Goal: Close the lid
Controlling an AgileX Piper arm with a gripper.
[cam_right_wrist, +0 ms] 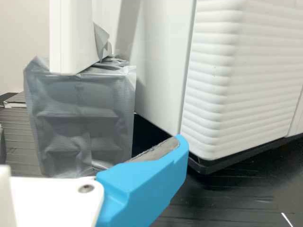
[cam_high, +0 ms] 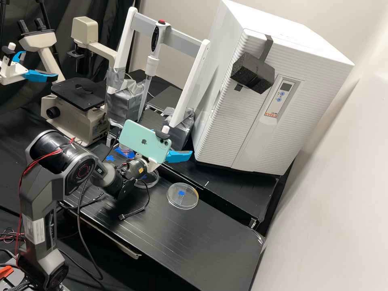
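- The clear lid (cam_high: 190, 201), or what looks like one, is a shallow, see-through round with a thin, pale rim that catches the light. A faint yellowish tint shows along part of its edge.
- A small cross of blue tape (cam_high: 181, 193) shows within its outline; whether the tape is stuck to it or lies underneath, I cannot tell. A faint row of dark marks also crosses that area.
- The lid lies flat on the black bench (cam_high: 210, 246), its broad face level with the top. Whether the hollow side is up or down cannot be made out.
- Being round, it has no long axis and points no particular way; it looks oval in the high view only because of the slant.
- It sits near the bench's far edge, on the cabinet side, with the white cabinet (cam_high: 258, 109) on the surface beyond.
- Just beside it, with a narrow strip of bench between, is a second round clear dish (cam_high: 152, 179), partly hidden by the arm (cam_high: 117, 184). This one rests flat too, so neither leans.
- The gripper (cam_high: 171, 157) is above the bench, on the far side of the lid and apart from it. In the wrist view, a blue finger (cam_right_wrist: 147, 182) has its grey pad (cam_right_wrist: 161, 149) bare, with nothing pressed against it, so the fingers stand apart.
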